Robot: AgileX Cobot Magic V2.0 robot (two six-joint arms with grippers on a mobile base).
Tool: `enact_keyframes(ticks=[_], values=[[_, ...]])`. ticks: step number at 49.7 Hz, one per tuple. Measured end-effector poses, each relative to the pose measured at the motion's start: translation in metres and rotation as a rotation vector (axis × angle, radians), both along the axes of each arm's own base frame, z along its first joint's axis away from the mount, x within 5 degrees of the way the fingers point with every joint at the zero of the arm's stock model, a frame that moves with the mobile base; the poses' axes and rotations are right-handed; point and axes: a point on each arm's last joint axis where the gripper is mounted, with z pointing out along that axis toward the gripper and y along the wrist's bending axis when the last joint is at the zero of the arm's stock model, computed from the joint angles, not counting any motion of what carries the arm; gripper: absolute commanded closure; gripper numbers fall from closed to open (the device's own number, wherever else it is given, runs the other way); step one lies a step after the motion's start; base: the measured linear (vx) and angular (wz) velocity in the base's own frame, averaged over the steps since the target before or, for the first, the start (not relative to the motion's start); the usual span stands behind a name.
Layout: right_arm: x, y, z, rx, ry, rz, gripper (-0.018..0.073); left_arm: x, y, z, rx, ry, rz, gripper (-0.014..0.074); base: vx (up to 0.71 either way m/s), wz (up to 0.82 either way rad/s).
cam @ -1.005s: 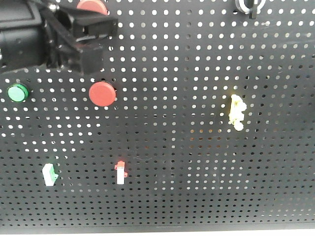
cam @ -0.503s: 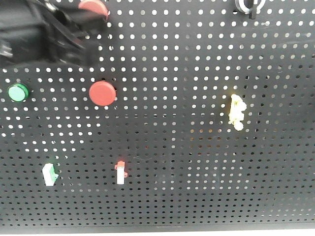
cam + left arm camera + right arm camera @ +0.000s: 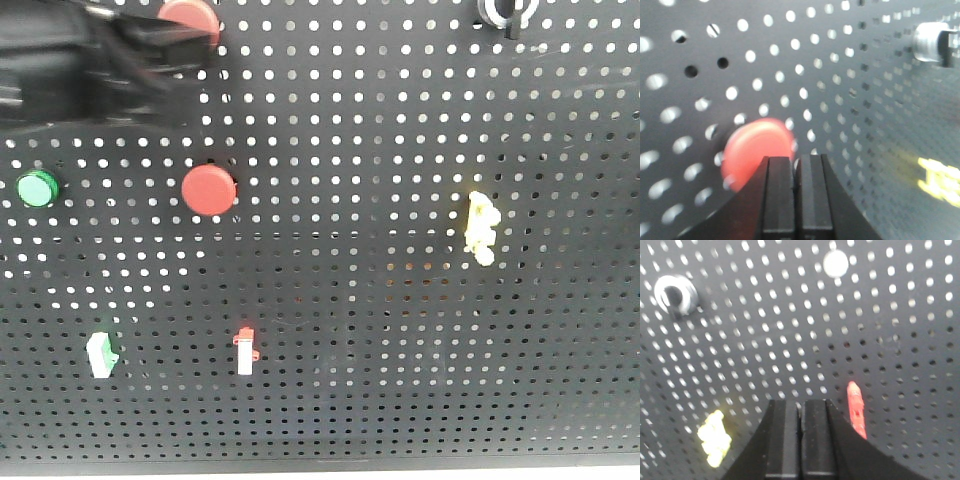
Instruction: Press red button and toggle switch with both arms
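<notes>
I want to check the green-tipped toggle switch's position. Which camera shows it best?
The exterior front-facing view: the toggle switch sits unobstructed, low on the pegboard's left. Neither wrist view shows it; the left wrist faces a red button, the right the yellow piece.

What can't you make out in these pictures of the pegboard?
- Front view: the upper red button is cut by the top edge and partly hidden by the blurred left arm.
- Left wrist view: the left gripper covers the blurred button's lower edge, so contact cannot be told.
- Front view: the toggle switch is too small to read its position.
- The right gripper is outside the front view.
</notes>
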Motion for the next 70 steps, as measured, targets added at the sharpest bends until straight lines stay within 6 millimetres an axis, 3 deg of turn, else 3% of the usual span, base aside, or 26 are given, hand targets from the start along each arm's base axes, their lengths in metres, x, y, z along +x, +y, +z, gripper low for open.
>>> enact_keyframes(ticks=[7,17,23,32,49,58,70], values=[[0.000,0.003,-0.005,-0.046,0.050,0.031,0.0562,-0.028,0.015,-0.007,0.018,0.023,-0.012,0.0595,0.00,0.00],[0.015,0.018,-0.010,-0.054,0.081,0.191,0.0562,-0.049,0.030,-0.056,0.006,0.095,0.017,0.0595,0.00,0.00],[0.032,0.033,-0.013,-0.042,0.077,0.344,0.0562,-0.061,0.037,-0.091,-0.010,0.177,0.031,0.0595,0.00,0.00],[0.069,0.054,-0.010,-0.051,0.038,0.557,0.0562,-0.077,0.047,-0.116,-0.015,0.206,0.040,0.0595,0.00,0.00],[0.122,0.096,0.038,-0.057,-0.059,0.659,0.0562,-0.082,0.050,-0.117,-0.027,0.194,0.042,0.0595,0.00,0.00],[0.145,0.095,0.041,-0.088,-0.042,0.556,0.0562,-0.082,0.050,-0.118,-0.025,0.201,0.040,0.0595,0.00,0.00],[0.148,0.092,0.040,-0.101,-0.038,0.515,0.0562,-0.083,0.050,-0.118,-0.020,0.208,0.037,0.0595,0.00,0.00]])
